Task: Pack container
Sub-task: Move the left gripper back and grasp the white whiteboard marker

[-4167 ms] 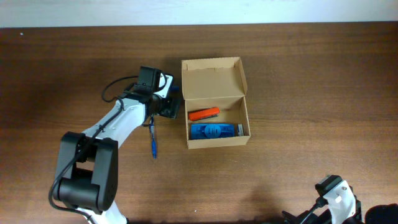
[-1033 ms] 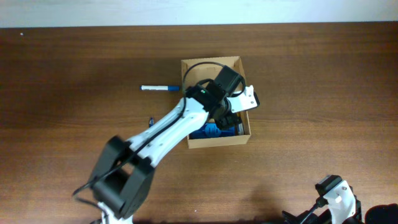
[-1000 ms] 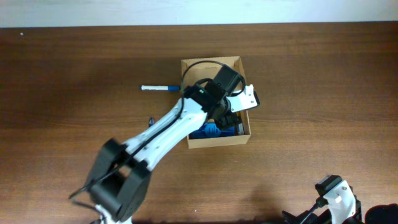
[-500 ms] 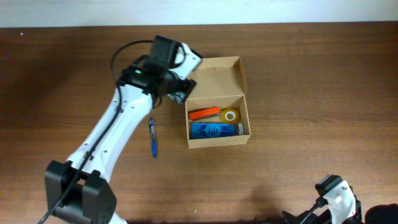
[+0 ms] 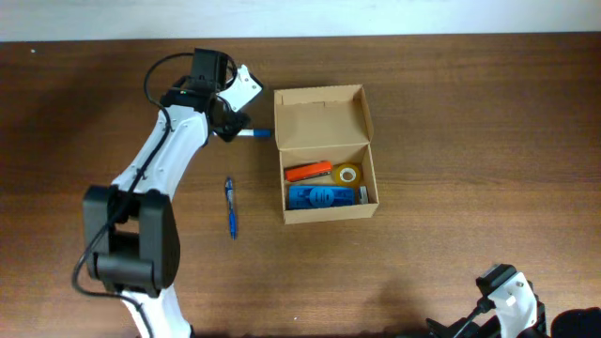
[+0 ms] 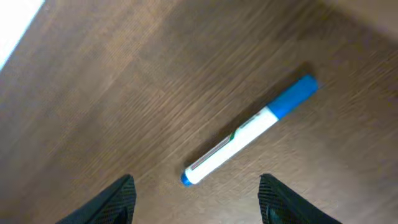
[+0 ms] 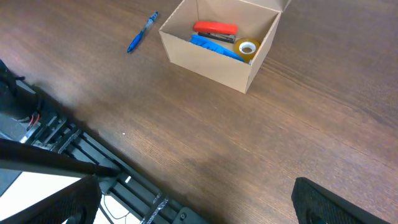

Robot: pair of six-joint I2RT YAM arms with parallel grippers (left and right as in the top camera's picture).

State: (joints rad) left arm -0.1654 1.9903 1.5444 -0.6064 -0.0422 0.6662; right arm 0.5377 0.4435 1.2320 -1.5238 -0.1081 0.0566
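Observation:
The container [image 5: 326, 211] is a tan cardboard box with its flap lid open; it also shows in the right wrist view [image 7: 205, 59]. Inside lie an orange stapler [image 5: 307, 172], a tape roll [image 5: 348, 174] and a blue pack [image 5: 322, 196]. A white marker with a blue cap [image 6: 249, 129] lies on the table left of the box; its cap end shows overhead [image 5: 260, 133]. My left gripper [image 6: 196, 205] is open and empty just above it. A blue pen [image 5: 230, 208] lies on the table farther forward. My right gripper [image 7: 199, 214] is open, at the table's front edge.
The table's far edge [image 5: 300, 38] runs close behind the left arm and box. In the right wrist view, a black frame [image 7: 74, 149] sits below the front table edge.
The left arm was over the box, left the tape roll inside, then swung back left. It now hangs over the white marker, open.

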